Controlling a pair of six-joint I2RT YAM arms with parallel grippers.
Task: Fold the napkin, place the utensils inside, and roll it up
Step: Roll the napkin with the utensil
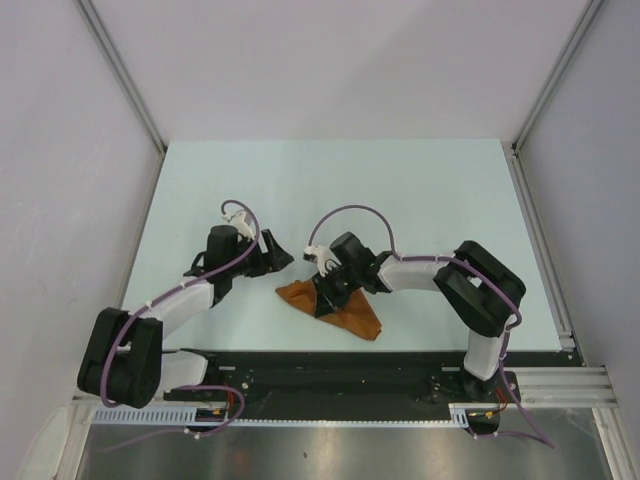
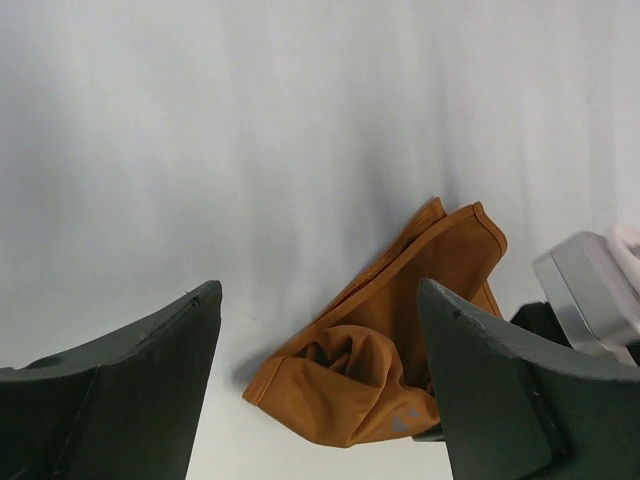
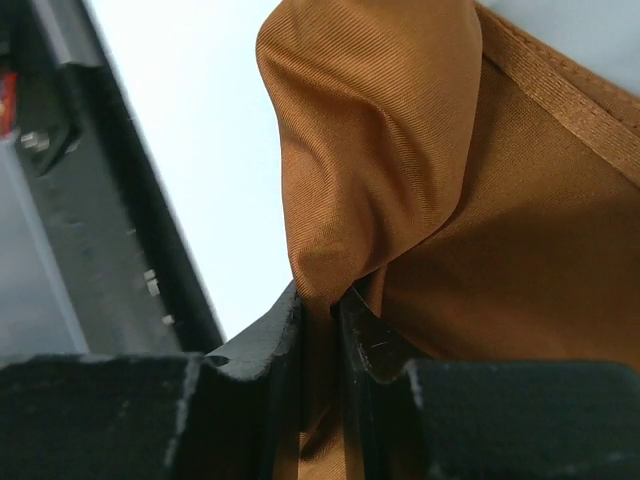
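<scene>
The rust-brown napkin (image 1: 345, 312) lies bunched on the pale table near the front edge, between the two arms. My right gripper (image 1: 328, 296) is shut on a fold of the napkin (image 3: 400, 180), the cloth pinched between its dark fingers (image 3: 270, 340). My left gripper (image 1: 277, 256) is open and empty, just left of and beyond the napkin; in its wrist view the crumpled napkin (image 2: 390, 340) shows between its spread fingers (image 2: 150, 370). The spoon is not in view in any frame.
A black rail (image 1: 330, 362) runs along the table's front edge just in front of the napkin. Metal frame posts (image 1: 125, 75) stand at the table's back corners. The right arm's wrist (image 2: 590, 300) shows at the right edge of the left wrist view.
</scene>
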